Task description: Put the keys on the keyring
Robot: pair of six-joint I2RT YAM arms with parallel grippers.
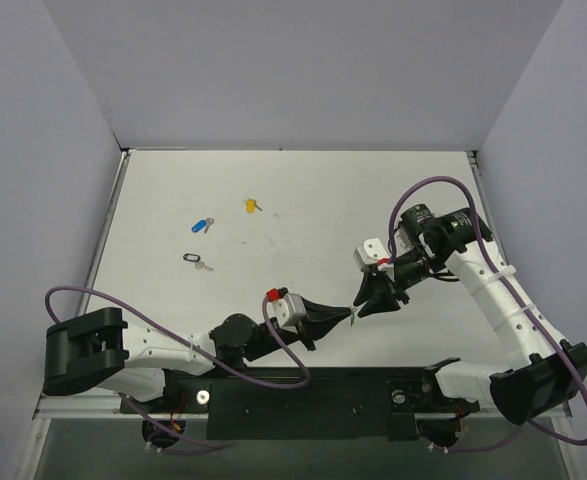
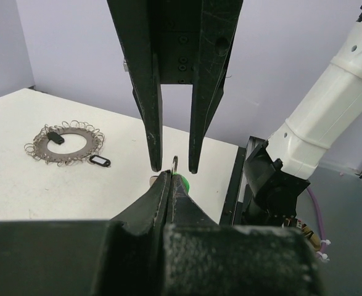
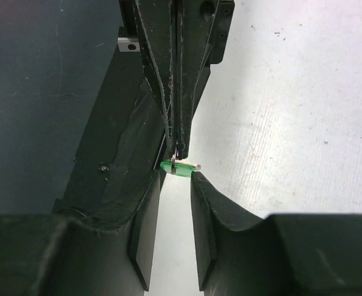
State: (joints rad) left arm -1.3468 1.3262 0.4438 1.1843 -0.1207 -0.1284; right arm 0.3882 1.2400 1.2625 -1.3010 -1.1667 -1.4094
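Observation:
My left gripper [image 2: 170, 176] is shut on the green-headed key [image 2: 184, 182], whose small split ring pokes up past the tips. My right gripper [image 2: 173, 168] hangs open from above, one finger on each side of that ring. In the right wrist view the green key [image 3: 182, 167] sits just off the right gripper [image 3: 176, 176], under the left gripper [image 3: 176, 148]. The keyring [image 2: 40, 145], a flat grey hoop edged with wire loops, lies on the table far left with a black tag on it. In the top view the two grippers [image 1: 351, 317] [image 1: 361, 303] meet tip to tip; the keyring is mostly hidden there behind the right arm.
On the table at the left lie a blue key [image 1: 201, 225], a yellow key [image 1: 251, 206] and a black key [image 1: 195, 260]. Another black tag [image 2: 99, 161] lies beside the hoop. The table's near edge and the black base rail [image 2: 233, 185] run just right of the grippers.

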